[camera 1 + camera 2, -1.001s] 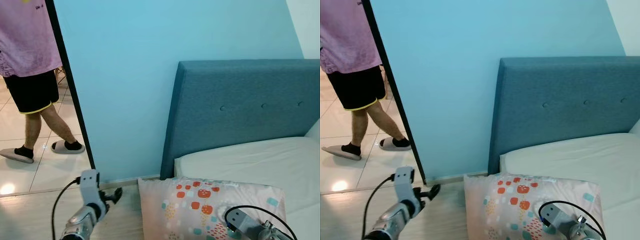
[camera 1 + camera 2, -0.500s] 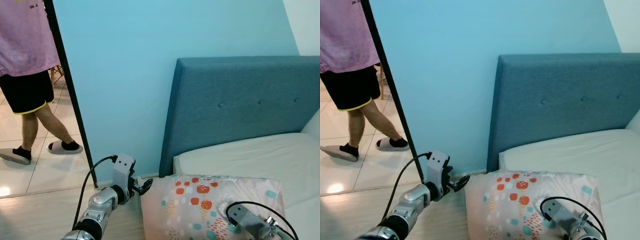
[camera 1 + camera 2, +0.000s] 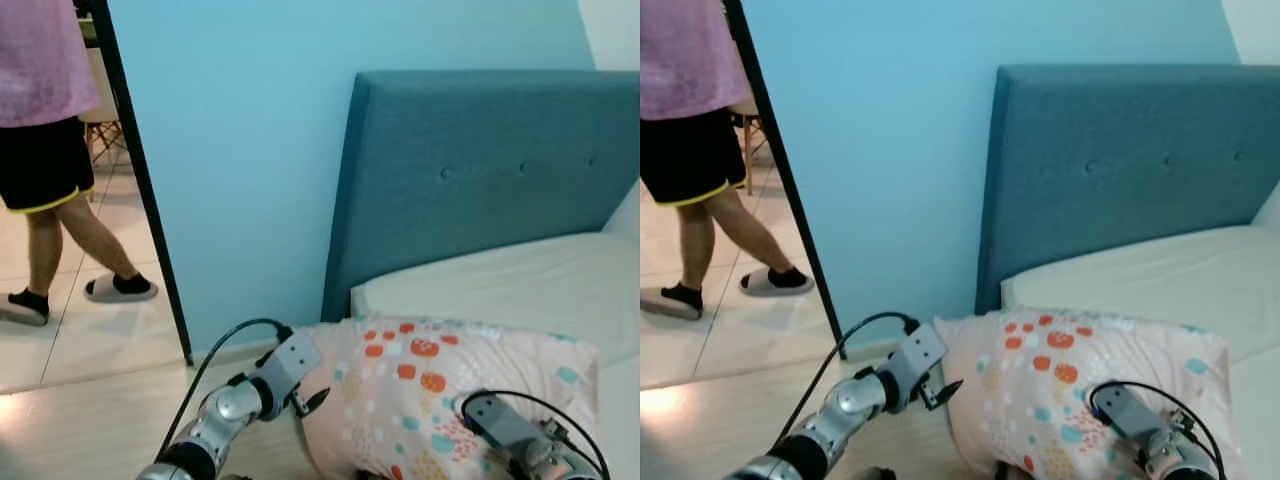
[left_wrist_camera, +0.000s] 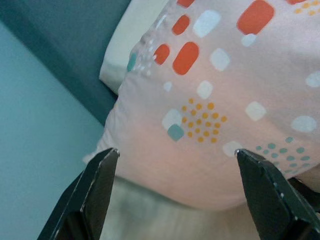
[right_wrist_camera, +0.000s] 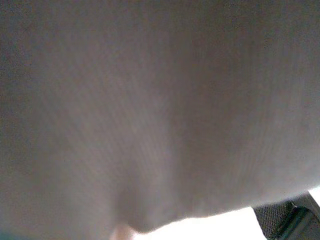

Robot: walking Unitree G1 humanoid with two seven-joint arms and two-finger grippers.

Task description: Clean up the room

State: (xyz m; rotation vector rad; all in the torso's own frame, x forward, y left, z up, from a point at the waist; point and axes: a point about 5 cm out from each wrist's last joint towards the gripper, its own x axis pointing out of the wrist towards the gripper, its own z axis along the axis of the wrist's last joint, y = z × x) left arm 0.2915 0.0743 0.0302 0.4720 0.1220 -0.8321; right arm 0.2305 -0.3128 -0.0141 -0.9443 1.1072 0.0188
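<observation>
A pink pillow [image 3: 440,385] with orange, teal and white patches is at the near corner of the bed, overhanging the floor. My left gripper [image 3: 308,400] is at the pillow's left edge, close to the fabric. In the left wrist view the left gripper [image 4: 176,151] stands open, with the pillow [image 4: 225,100] bulging just beyond the fingertips and nothing held. My right arm [image 3: 497,422] lies against the pillow's lower right part. In the right wrist view the pillow fabric [image 5: 150,110] presses right up to the camera.
The white mattress [image 3: 500,280] and teal headboard [image 3: 480,170] stand against a light blue wall [image 3: 230,150]. A black door frame [image 3: 140,180] is at the left. A person [image 3: 45,120] in black shorts and slippers stands on the tiled floor beyond it. Wooden floor [image 3: 90,420] lies below my left arm.
My left gripper has swung right across the floor to the pillow's left edge. The pillow now sits higher and more bunched. The camera has tilted down a little.
</observation>
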